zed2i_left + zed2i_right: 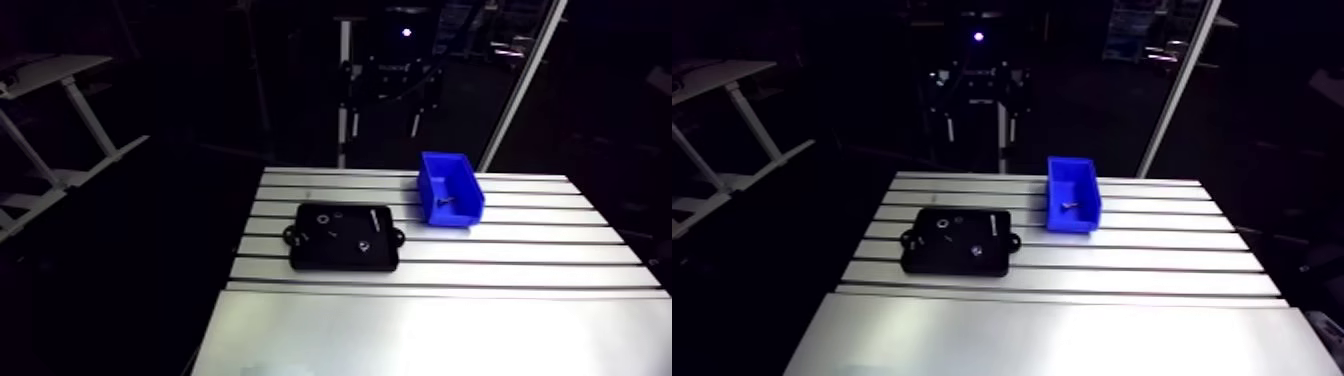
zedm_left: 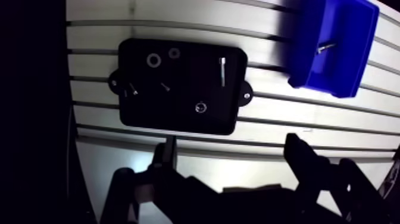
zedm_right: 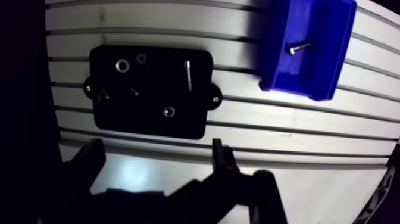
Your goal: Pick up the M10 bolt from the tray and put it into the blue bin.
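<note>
In wrist and arm views: splayed pincer (image 2: 233,156).

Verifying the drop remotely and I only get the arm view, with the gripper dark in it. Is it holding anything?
Observer: No. The wrist view shows the gripper open and empty, with the black tray ahead of it.
Operator: There's a dark speck in the blue bin. Is that a bolt?
Observer: Yes. A headed bolt lies on the floor of the blue bin. I can't read its size.
Operator: Tray contents?
Observer: Three ring-shaped parts, one slim rod and two small screws, all loose and apart from each other.
</note>
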Available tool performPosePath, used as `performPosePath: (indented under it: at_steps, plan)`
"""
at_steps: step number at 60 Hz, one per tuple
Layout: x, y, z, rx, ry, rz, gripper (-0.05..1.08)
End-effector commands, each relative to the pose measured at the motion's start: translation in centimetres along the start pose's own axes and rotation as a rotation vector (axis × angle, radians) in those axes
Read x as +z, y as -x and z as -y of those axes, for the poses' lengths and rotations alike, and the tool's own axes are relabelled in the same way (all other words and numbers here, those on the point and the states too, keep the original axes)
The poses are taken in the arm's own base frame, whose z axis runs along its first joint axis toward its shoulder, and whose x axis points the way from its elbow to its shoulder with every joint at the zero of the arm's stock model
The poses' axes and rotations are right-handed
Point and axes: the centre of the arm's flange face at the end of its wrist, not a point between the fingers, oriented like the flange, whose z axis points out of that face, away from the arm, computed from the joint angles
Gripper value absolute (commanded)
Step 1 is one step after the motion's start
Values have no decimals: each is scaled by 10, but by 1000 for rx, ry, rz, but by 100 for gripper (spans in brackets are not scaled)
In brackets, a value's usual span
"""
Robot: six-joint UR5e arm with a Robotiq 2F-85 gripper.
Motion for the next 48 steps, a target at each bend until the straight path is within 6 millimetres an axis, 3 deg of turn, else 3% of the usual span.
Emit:
performPosePath:
  at_steps: [1,13,31,48]
  plan:
    - [24,-3,0,-9,17,-5,4]
    - [48,-6,-1,-9,17,16,4]
    - [66,-11,-1,-15,17,17,4]
    - [86,-17,-3,-13,14,47,15]
